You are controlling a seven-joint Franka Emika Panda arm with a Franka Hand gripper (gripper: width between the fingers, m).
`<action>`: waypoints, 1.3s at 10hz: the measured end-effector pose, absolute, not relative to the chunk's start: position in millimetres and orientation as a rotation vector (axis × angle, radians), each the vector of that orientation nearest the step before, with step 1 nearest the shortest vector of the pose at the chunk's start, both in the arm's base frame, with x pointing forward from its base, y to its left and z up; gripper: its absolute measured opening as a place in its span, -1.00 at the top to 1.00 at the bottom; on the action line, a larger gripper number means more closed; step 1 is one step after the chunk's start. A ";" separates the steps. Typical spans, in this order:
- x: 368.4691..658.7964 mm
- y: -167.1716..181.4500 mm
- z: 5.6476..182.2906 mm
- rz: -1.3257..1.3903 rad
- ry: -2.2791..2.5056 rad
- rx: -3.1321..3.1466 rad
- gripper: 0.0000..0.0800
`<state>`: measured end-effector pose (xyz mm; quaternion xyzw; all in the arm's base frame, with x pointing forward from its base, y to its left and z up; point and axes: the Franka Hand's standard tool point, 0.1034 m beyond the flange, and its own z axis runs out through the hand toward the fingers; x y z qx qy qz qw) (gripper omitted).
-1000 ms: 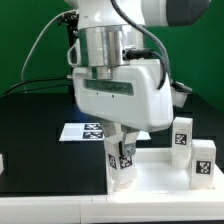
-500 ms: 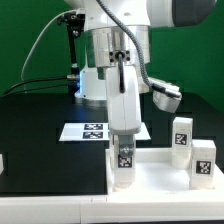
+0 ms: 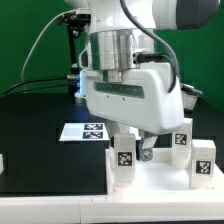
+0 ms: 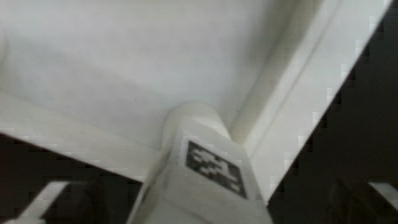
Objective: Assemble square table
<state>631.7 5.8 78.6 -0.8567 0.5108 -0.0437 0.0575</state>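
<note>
The white square panel (image 3: 160, 182) lies at the front of the black table. One tagged white leg (image 3: 122, 162) stands upright in its near corner socket on the exterior view's left. My gripper (image 3: 129, 150) hangs over that leg, fingers on either side of it. In the wrist view the leg (image 4: 205, 165) rises between the two fingers (image 4: 43, 200) with dark gaps on both sides, so the gripper (image 4: 214, 208) is open and not touching it. The panel's rim and floor (image 4: 125, 70) show behind the leg.
Two more tagged white legs (image 3: 182, 135) (image 3: 204, 160) stand on the panel at the exterior view's right. The marker board (image 3: 84, 130) lies on the black table behind the panel. Arm cables hang at the back left.
The wrist has turned about the vertical over the leg, from broadside to narrow and back to broadside. The leg stays upright in its corner.
</note>
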 end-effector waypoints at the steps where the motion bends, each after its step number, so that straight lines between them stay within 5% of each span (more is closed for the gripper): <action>1: 631.6 5.5 78.6 -0.140 1.440 -2.664 -0.62; 4: 632.6 10.5 80.1 -0.192 0.728 -2.984 -0.62; 6: 631.8 12.0 79.1 -0.190 0.727 -2.992 -0.62; 7: 631.7 11.8 79.0 -0.189 0.747 -2.987 -0.34; 8: 631.7 11.9 78.8 -0.188 0.768 -2.981 -0.34; 9: 631.8 8.3 78.1 -0.184 0.904 -2.936 0.09; 10: 633.2 0.5 78.2 -0.183 1.084 -2.869 0.27; 13: 632.9 0.7 76.6 -0.139 1.684 -2.543 0.27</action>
